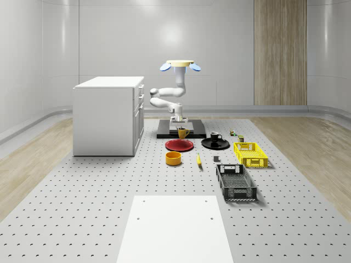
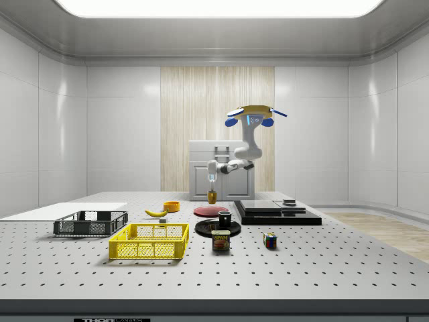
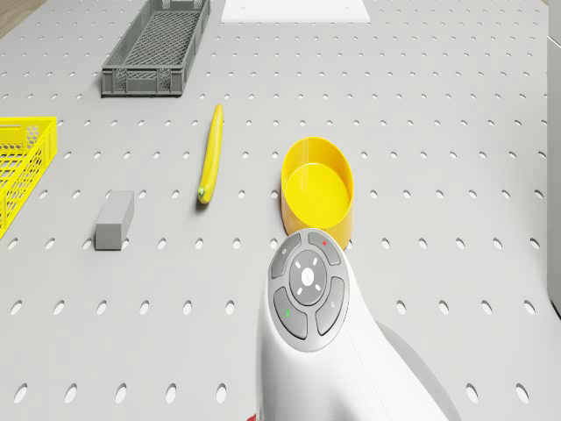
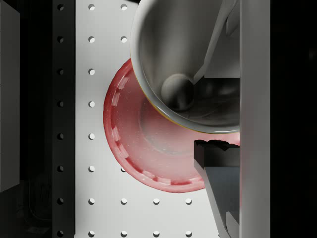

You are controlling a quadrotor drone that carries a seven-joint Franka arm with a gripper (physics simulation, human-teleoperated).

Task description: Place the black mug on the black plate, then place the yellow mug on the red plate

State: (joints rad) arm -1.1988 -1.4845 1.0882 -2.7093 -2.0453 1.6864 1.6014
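Grey perforated tabletop (image 1: 82, 219) in pale-walled room, wood panel on back wall, white cabinet (image 1: 107, 116) at whole-scene view's left. Drone (image 1: 179, 65) hovering above table's far part, behind the plates, arm bent down. Gripper (image 1: 179, 126) clamped on rim of yellow mug (image 1: 183, 133), one finger inside cup, one outside, per wrist view; mug held in air above red plate (image 1: 179, 145), not touching. Red plate partly hidden behind mug in wrist view, cut by gripper finger (image 4: 218, 163). Black mug (image 1: 215, 137) sitting on black plate (image 1: 215, 144). Count: two mugs, two plates, two crates – yellow crate (image 1: 250, 154), dark grey crate (image 1: 236, 182) – one yellow bowl (image 1: 173, 158), one banana (image 1: 198, 159), one small grey block (image 3: 114, 220), one can (image 2: 221, 240), one colour cube (image 2: 269, 241). Can label reads roughly "SPAM", hard to confirm. Black slab (image 2: 276, 212) at side view's right, small items on top too small to tell. White sheet (image 1: 174, 229) near table's front edge, cut off by frame
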